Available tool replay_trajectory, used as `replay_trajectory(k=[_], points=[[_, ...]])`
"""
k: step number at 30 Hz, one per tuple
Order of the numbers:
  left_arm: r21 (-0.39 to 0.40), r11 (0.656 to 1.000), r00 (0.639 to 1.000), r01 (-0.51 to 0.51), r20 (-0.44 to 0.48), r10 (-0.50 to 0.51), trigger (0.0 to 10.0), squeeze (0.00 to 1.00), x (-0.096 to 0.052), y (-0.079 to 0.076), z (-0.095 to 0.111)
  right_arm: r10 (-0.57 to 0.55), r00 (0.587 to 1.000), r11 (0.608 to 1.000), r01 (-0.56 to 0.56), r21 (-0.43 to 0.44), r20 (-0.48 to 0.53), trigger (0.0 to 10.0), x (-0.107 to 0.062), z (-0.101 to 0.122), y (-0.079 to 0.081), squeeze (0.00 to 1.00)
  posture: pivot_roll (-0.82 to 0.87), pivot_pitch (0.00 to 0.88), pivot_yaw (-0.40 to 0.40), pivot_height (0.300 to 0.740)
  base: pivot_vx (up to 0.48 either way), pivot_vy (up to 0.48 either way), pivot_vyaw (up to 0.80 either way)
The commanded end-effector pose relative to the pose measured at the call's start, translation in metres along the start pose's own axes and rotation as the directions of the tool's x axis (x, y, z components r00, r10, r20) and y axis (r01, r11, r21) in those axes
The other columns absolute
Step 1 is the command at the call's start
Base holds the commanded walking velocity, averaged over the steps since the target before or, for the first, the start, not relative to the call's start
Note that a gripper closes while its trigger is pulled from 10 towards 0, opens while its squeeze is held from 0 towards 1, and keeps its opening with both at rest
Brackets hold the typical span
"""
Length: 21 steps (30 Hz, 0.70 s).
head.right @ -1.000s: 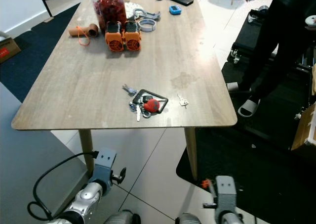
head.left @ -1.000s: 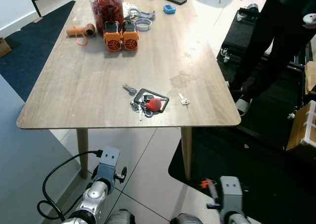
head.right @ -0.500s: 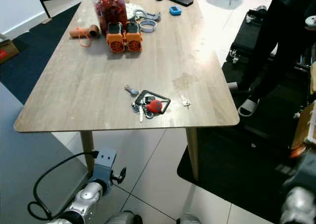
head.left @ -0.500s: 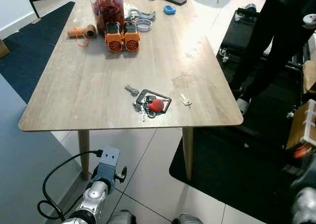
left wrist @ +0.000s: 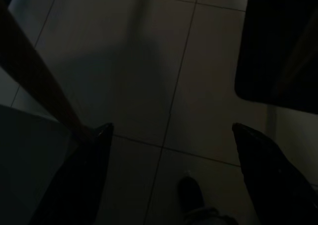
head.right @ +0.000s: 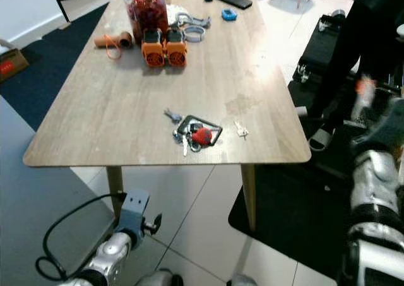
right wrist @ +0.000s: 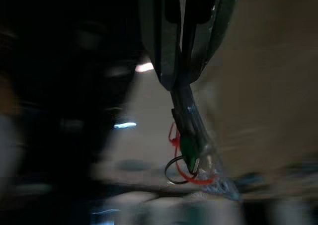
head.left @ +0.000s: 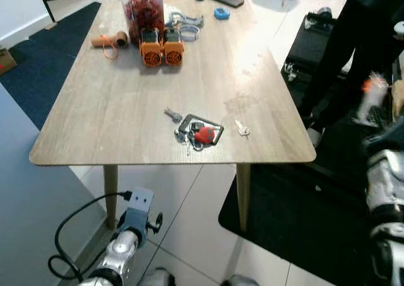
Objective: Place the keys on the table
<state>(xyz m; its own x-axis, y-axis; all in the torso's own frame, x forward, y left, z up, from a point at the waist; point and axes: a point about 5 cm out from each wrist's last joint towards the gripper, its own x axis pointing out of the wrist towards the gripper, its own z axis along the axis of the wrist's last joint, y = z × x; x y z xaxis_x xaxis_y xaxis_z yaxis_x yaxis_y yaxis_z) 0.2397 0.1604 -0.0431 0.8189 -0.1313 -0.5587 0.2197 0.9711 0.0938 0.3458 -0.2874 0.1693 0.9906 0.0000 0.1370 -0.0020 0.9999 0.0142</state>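
The right tool (right wrist: 186, 61) is clamped on dangling keys (right wrist: 188, 135), raised beside the surface (head.left: 126, 96); the left tool (left wrist: 169, 175) hangs apart.

My right arm (head.left: 385, 191) smeared with motion blur at the frame edge, keys (right wrist: 189, 150) in my wrist view blurry, person (head.left: 360, 40) cut off above the waist

Matt, light wood-grain table (head.left: 126, 103) on smooth, glossy floor tiles (head.left: 189, 197). Metal keys (head.left: 197, 133) lie well in front of 2 orange plastic parts (head.left: 161, 45).
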Motion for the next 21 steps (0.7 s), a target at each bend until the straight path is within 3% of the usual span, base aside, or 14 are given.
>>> replay_trajectory(k=[1, 4, 6, 8, 10, 11, 13, 15, 21], points=[[0.013, 1.000, 1.000, 0.008, -0.018, -0.008, 10.0, 0.00, -0.003, -0.001, -0.007, 0.176, 0.982, 0.984, -0.177, 0.001, -0.062, 10.0, 0.006, -0.002, 0.029, 0.00, 0.05, 0.077, -0.016, 0.740, 0.000, 0.000, 0.00], [0.013, 1.000, 1.000, 0.008, -0.018, -0.008, 10.0, 0.00, -0.003, -0.001, -0.007, 0.237, 0.968, 0.971, -0.237, 0.009, -0.079, 10.0, 0.007, -0.003, 0.040, 0.00, 0.05, 0.077, -0.016, 0.740, 0.000, 0.000, 0.00], [0.010, 1.000, 1.000, 0.006, -0.020, -0.006, 10.0, 0.00, -0.003, 0.000, -0.008, 0.383, 0.914, 0.923, -0.385, 0.015, -0.137, 10.0, 0.005, -0.007, 0.066, 0.00, 0.05, 0.082, -0.020, 0.740, 0.000, 0.000, 0.00], [0.010, 1.000, 1.000, 0.006, -0.020, -0.006, 10.0, 0.00, -0.003, 0.000, -0.008, 0.383, 0.914, 0.923, -0.385, 0.015, -0.137, 10.0, 0.005, -0.007, 0.066, 0.00, 0.05, 0.082, -0.020, 0.740, 0.000, 0.000, 0.00], [0.008, 1.000, 1.000, 0.004, -0.021, -0.004, 10.0, 0.00, -0.004, 0.001, -0.009, 0.492, 0.850, 0.867, -0.498, 0.018, -0.190, 10.0, -0.001, -0.011, 0.083, 0.00, 0.05, 0.085, -0.022, 0.740, 0.000, 0.000, 0.00], [0.008, 1.000, 1.000, 0.004, -0.021, -0.004, 10.0, 0.00, -0.004, 0.001, -0.009, 0.492, 0.850, 0.867, -0.498, 0.018, -0.190, 10.0, -0.001, -0.011, 0.083, 0.00, 0.05, 0.085, -0.022, 0.740, 0.000, 0.000, 0.00], [0.005, 1.000, 1.000, 0.002, -0.025, -0.002, 10.0, 0.00, -0.005, 0.002, -0.011, 0.560, 0.789, 0.819, -0.574, 0.023, -0.254, 10.0, -0.009, -0.015, 0.092, 0.00, 0.05, 0.089, -0.024, 0.740, 0.000, 0.000, 0.00], [0.002, 1.000, 1.000, 0.002, -0.028, -0.002, 10.0, 0.00, -0.006, 0.002, -0.013, 0.582, 0.760, 0.800, -0.600, 0.033, -0.288, 10.0, -0.014, -0.018, 0.094, 0.00, 0.05, 0.090, -0.023, 0.740, 0.000, 0.000, 0.00], [-0.001, 1.000, 0.999, 0.008, -0.033, -0.008, 10.0, 0.00, -0.006, 0.001, -0.014, 0.599, 0.725, 0.782, -0.621, 0.055, -0.339, 10.0, -0.021, -0.019, 0.094, 0.00, 0.05, 0.090, -0.022, 0.740, 0.000, 0.000, 0.00]])
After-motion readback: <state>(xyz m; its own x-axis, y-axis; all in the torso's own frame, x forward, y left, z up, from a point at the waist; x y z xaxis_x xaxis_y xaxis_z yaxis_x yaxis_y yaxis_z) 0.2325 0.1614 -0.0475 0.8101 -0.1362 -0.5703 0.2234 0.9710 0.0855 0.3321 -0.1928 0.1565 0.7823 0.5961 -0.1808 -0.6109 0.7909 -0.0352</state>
